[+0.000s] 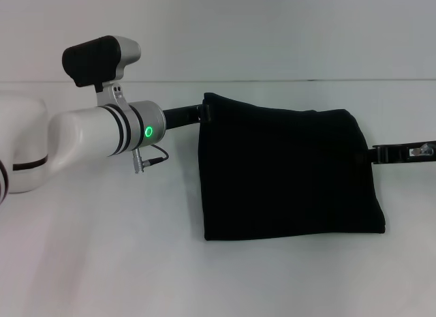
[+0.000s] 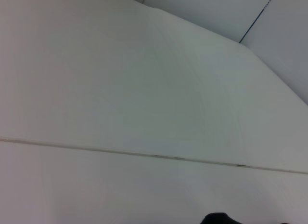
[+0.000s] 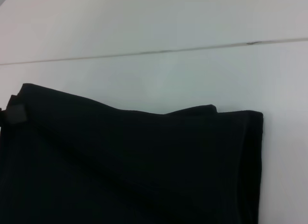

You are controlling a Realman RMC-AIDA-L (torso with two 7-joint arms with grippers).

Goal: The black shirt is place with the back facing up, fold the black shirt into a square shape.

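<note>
As we look down from the head camera, the black shirt hangs folded over the white table, lifted along its top edge. Our left gripper pinches the shirt's upper left corner; our right gripper clamps its right edge lower down. From the left wrist, we see mostly the table, with a dark sliver at one edge. From the right wrist, the shirt fills the near half, and the left gripper grips its far corner.
</note>
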